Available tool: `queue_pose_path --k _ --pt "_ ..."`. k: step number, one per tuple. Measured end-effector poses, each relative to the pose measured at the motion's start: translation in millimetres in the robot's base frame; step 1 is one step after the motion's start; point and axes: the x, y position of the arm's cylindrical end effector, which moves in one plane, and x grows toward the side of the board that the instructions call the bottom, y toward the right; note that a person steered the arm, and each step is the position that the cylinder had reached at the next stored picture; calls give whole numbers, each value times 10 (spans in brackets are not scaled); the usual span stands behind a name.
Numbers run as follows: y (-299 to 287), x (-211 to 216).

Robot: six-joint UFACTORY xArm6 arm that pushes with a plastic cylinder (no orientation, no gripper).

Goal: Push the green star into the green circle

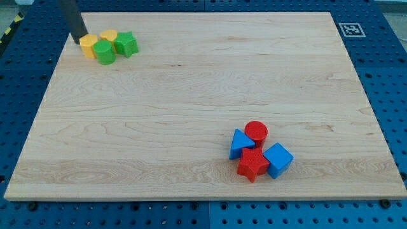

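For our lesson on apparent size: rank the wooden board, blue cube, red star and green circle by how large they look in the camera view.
1. Wooden board
2. Blue cube and red star: alike, unranked
3. Green circle, though farther from the camera

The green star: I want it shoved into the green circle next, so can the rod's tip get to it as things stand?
Probably not directly: my tip sits left of the yellow block, with the green circle between it and the green star. It must go round.
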Motion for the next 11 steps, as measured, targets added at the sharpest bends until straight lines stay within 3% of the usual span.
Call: queue_pose_path --k 2,5,6,7,11 --pt "161 128" --pt "31 -486" --pt "411 -507" --pt "778 -466" --pt "856 -22"
